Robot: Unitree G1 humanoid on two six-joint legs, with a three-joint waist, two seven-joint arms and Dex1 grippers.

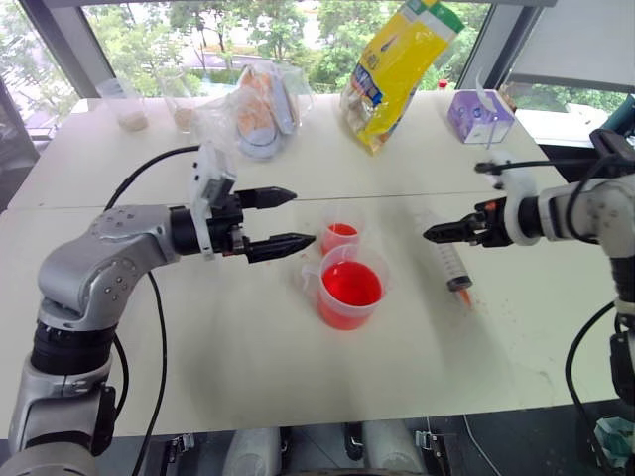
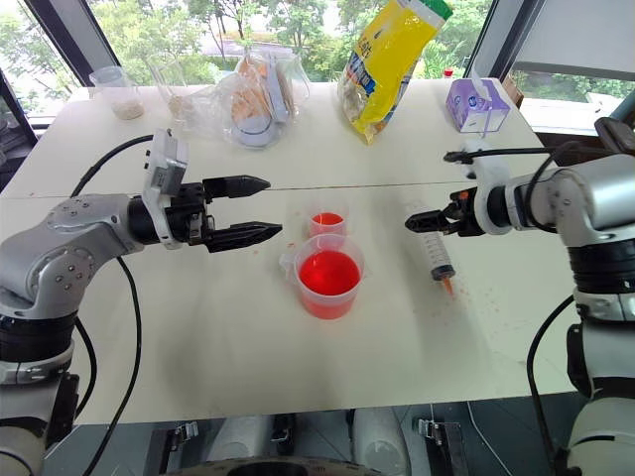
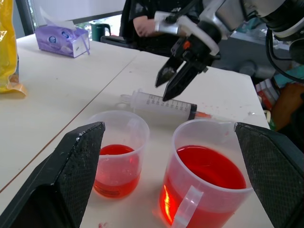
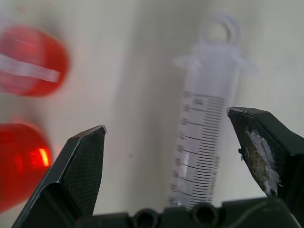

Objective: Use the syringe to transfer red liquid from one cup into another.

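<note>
Partly hidden syringe (image 2: 438,253) under right fingers (image 2: 425,219).

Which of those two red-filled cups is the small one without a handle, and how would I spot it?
On the white table, look between the two black grippers. Two clear cups of red liquid stand close together there. The small cup is farther from the robot, narrower and plain, while the beaker has a side handle and a spout.

Syringe (image 3: 164,105) & cups: clear, shiny plastic. Surface (image 1: 248,337): smooth, matt. Pincer fingers (image 3: 71,166): black, rough, bumpy.
</note>
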